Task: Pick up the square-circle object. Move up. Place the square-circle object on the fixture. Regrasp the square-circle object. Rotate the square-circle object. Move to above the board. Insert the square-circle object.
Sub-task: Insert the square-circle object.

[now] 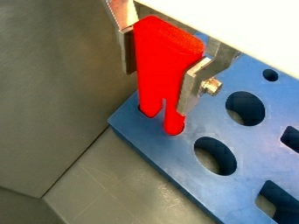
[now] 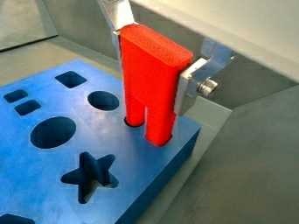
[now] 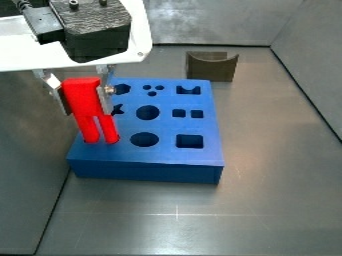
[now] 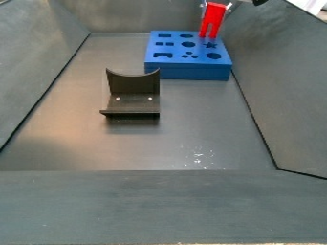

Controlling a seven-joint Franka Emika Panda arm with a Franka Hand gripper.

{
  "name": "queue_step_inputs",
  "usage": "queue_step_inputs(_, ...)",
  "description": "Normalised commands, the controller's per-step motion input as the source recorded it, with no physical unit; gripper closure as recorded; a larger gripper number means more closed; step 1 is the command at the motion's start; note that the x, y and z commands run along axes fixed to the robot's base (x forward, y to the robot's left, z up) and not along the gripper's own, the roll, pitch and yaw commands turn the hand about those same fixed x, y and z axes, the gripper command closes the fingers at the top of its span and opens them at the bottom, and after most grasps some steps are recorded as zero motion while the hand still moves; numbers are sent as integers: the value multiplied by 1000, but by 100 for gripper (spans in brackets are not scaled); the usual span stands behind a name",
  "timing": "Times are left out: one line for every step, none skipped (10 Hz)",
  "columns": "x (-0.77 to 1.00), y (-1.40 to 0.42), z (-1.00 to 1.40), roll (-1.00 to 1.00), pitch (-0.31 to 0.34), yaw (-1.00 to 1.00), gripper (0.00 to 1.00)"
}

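The square-circle object [image 1: 162, 66] is a bright red block standing upright, head up and two prongs down, with my gripper [image 1: 163, 63] shut on it. Silver fingers [image 1: 198, 77] press its two sides. Its prong tips meet the top of the blue board [image 1: 163, 149] near a corner; one prong seems to enter a hole there. In the wrist views the object [image 2: 149, 79], gripper [image 2: 156, 63] and board [image 2: 146, 166] fill the frame. In both side views the gripper [image 3: 83, 85] holds the object [image 3: 91, 112] over one corner of the board. The fixture [image 3: 210, 65] stands apart, bare.
The board [image 4: 192, 69] carries star, round and square holes. The dark fixture [image 4: 130, 96] sits on the grey floor a short way from the board. Sloping grey walls enclose the floor on all sides, close to the board's corner under the gripper [image 4: 213, 8].
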Motion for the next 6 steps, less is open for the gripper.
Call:
queue_step_inputs(60, 0, -103, 6, 0, 0, 100)
queue_step_inputs(69, 103, -1000, 16, -46, 254, 100)
queue_step_inputs(91, 297, -1000, 0, -50, 611, 100)
queue_step_inputs(103, 323, -1000, 0, -47, 640, 100)
queue_step_inputs(17, 0, -40, 0, 0, 0, 100)
queue_step_inputs(249, 0, -1000, 11, 0, 0, 100)
